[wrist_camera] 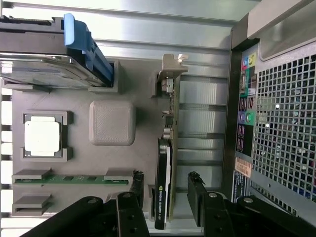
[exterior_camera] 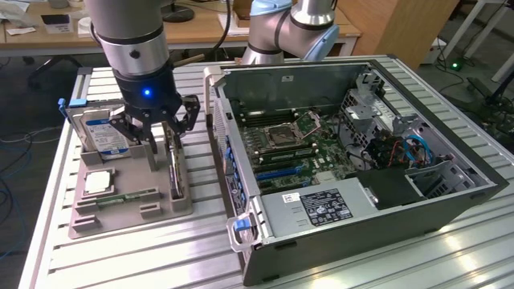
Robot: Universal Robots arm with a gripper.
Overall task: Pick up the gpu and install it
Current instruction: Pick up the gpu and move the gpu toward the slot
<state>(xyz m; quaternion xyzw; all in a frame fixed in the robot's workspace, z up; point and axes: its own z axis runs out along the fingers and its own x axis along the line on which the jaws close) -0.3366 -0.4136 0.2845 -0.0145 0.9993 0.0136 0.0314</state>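
Observation:
The gpu (exterior_camera: 175, 171) stands on edge in a slot along one side of a grey holder tray (exterior_camera: 120, 208), on the side nearest the computer case. In the wrist view the gpu (wrist_camera: 170, 143) shows its green board edge, a black cooler and a silver bracket (wrist_camera: 173, 66) at the end away from the gripper. My gripper (exterior_camera: 161, 129) hangs just above the card's middle part, open. Its black fingers (wrist_camera: 136, 195) straddle the card, one on each side, with a gap to the board. Nothing is held.
The tray also carries a silver hard drive with a blue label (exterior_camera: 100, 135), a processor chip (exterior_camera: 98, 182) and a narrow green memory stick (exterior_camera: 129, 195). The open computer case (exterior_camera: 345, 162) lies at the exterior view's right, motherboard exposed. Everything rests on a ribbed metal table (exterior_camera: 161, 259).

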